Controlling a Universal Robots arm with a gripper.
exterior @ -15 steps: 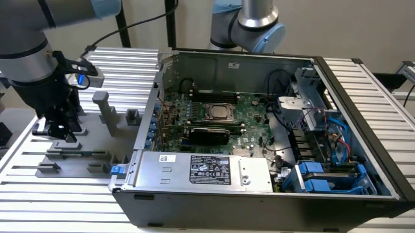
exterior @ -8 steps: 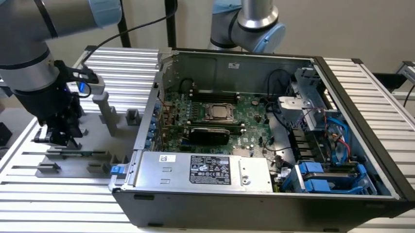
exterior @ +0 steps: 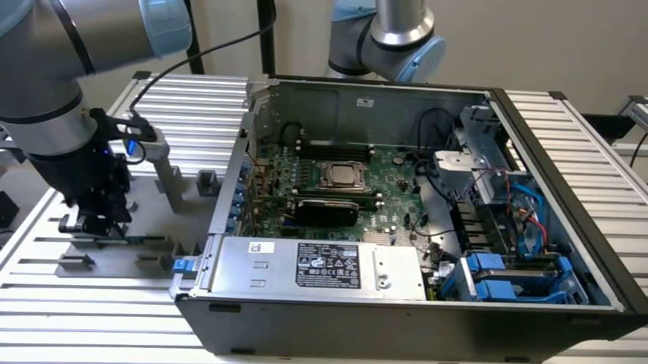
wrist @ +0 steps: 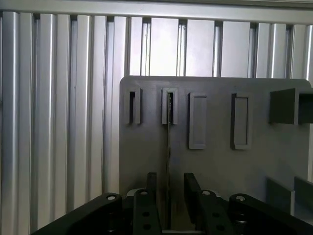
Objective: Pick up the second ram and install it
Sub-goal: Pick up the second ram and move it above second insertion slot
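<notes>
Grey holder plate (wrist: 220,171): pincer (wrist: 169,178) spread astride edge-on second ram (wrist: 168,147), near end hidden.

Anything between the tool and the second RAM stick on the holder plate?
Nothing visible. The open tool straddles the thin green circuit-board stick, which stands edge-on on the grey plastic holder plate, with gaps on both sides.

This is looking like a robotics lab: an opened computer case (exterior: 335,322) is lying at three o'clock on a slotted aluminium worktop (exterior: 81,307), a grey fixture plate (exterior: 162,227) sitting at nine o'clock.
</notes>
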